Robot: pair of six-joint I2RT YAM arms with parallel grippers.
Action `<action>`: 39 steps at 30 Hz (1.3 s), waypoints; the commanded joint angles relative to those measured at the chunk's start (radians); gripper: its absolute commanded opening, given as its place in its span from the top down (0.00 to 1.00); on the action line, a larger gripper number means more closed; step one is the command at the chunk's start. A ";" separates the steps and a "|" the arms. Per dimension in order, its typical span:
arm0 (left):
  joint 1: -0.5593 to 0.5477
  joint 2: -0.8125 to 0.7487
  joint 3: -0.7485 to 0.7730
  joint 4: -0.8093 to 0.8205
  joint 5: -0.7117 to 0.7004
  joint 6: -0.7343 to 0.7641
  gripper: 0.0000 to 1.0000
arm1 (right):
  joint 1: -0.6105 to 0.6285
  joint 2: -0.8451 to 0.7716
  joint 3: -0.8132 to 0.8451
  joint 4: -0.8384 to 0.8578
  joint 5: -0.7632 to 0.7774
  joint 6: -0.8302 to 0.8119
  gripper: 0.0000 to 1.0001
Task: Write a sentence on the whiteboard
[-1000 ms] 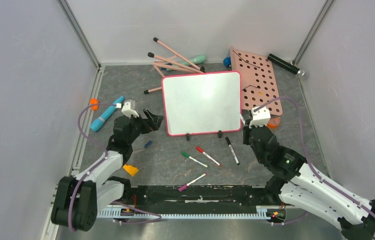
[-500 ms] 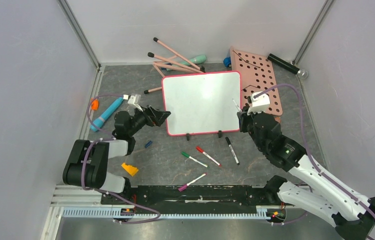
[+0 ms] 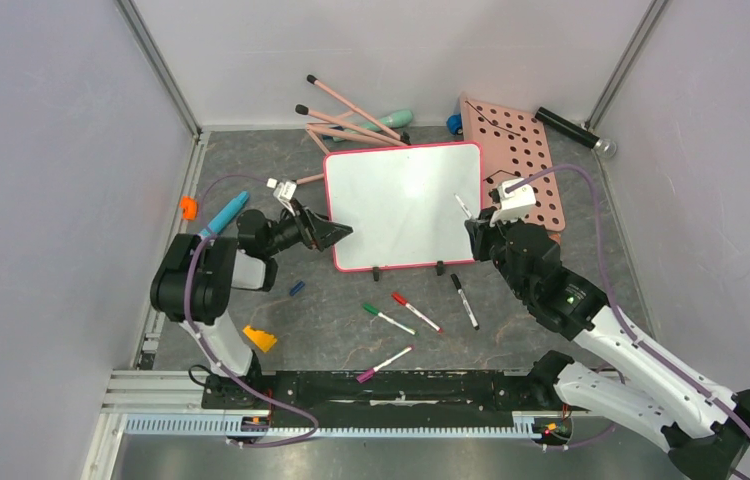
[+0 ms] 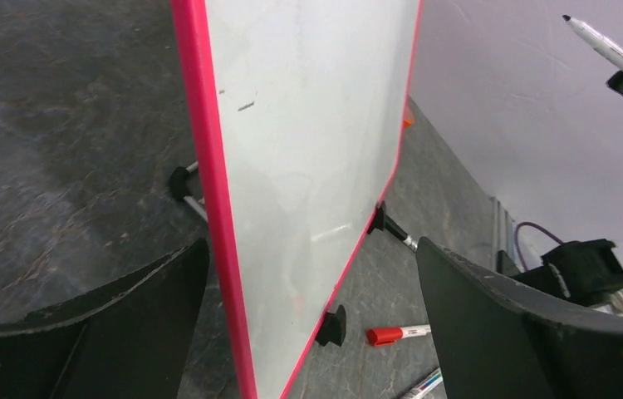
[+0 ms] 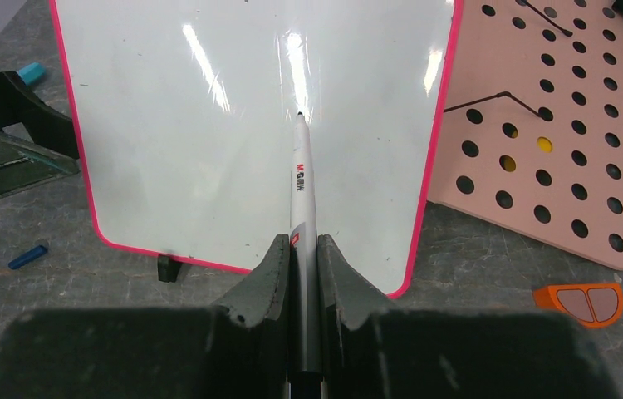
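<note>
Left claw advanced, now spread astride whiteboard left rim; right claw pinching marker; pegboard just beside.

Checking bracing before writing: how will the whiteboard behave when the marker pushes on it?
Probably stiff: the whiteboard looks flat, unbowed. Likely light and prone to slide, with only two small feet. The open left gripper straddles its edge unclamped, so it may shift.

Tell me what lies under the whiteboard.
Two small black feet prop the near edge of the whiteboard, and a pink stick runs in beneath its left edge. Anything else below is covered by the board.
</note>
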State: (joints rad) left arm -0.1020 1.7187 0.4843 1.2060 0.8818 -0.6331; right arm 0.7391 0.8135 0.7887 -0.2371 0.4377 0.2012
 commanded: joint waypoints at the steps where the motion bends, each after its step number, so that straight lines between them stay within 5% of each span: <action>1: 0.010 0.126 0.080 0.278 0.176 -0.195 0.00 | -0.004 -0.005 0.006 0.058 -0.006 0.012 1.00; 4: 0.012 0.209 0.130 0.351 0.223 -0.298 0.00 | -0.005 -0.011 -0.005 0.059 -0.007 0.016 1.00; 20: 0.015 0.248 0.158 0.351 0.300 -0.316 0.02 | -0.004 -0.050 -0.066 0.089 0.008 0.030 1.00; 26: 0.015 0.206 0.058 0.351 0.266 -0.135 0.15 | -0.004 -0.072 -0.085 0.094 0.012 0.021 1.00; 39: 0.020 0.267 0.052 0.351 0.318 -0.025 0.51 | -0.004 -0.096 -0.113 0.107 0.010 0.051 1.00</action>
State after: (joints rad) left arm -0.0883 1.9694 0.5373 1.4696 1.1580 -0.7536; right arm 0.7372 0.7319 0.6891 -0.1722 0.4423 0.2298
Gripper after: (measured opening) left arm 0.536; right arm 0.132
